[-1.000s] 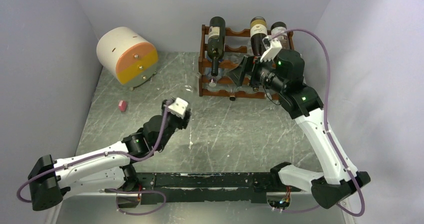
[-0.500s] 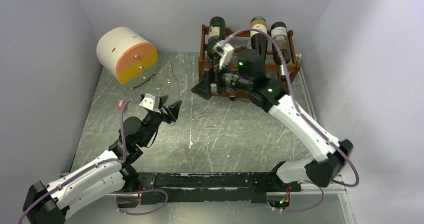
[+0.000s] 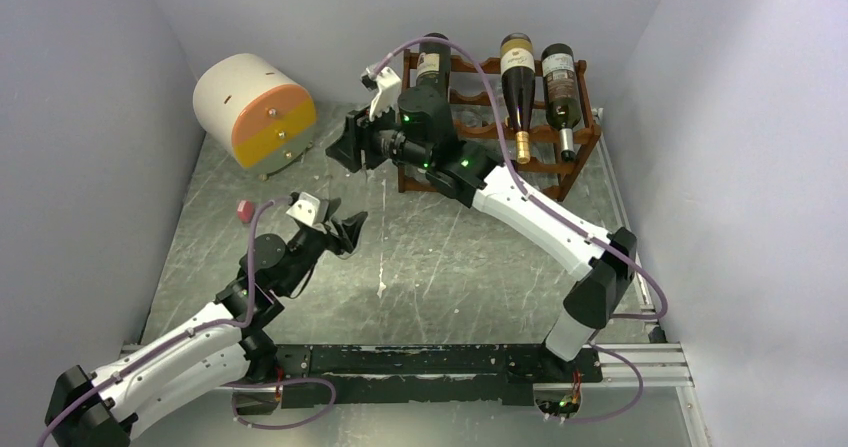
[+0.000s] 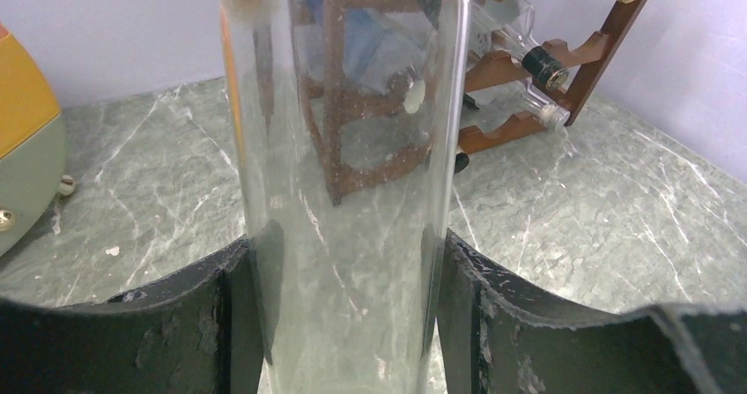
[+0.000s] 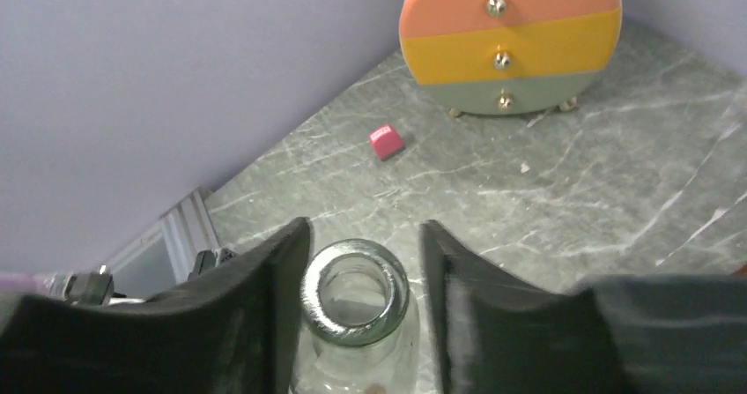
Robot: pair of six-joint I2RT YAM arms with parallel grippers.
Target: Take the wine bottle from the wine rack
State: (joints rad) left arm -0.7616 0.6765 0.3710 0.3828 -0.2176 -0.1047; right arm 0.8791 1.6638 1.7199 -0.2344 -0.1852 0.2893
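Left pincer [image 4: 343, 257] is clamping the clear wine bottle [image 4: 343, 130] by its body, fingers part-way apart and pressing both sides. Right pincer [image 5: 363, 249] is flanking the same bottle's mouth. One finger is touching the rim and the other is showing a thin gap, so a firm grip cannot be told.

The bottle is being held clear of the wine rack [image 3: 478, 66], over the desk [image 3: 470, 257], to the rack's left.

Overhead view is barely showing the glass, but is showing three dark bottles [image 3: 517, 82] lying on the rack. Left wrist view is showing clear bottles [image 4: 506, 19] lying in lower tiers.
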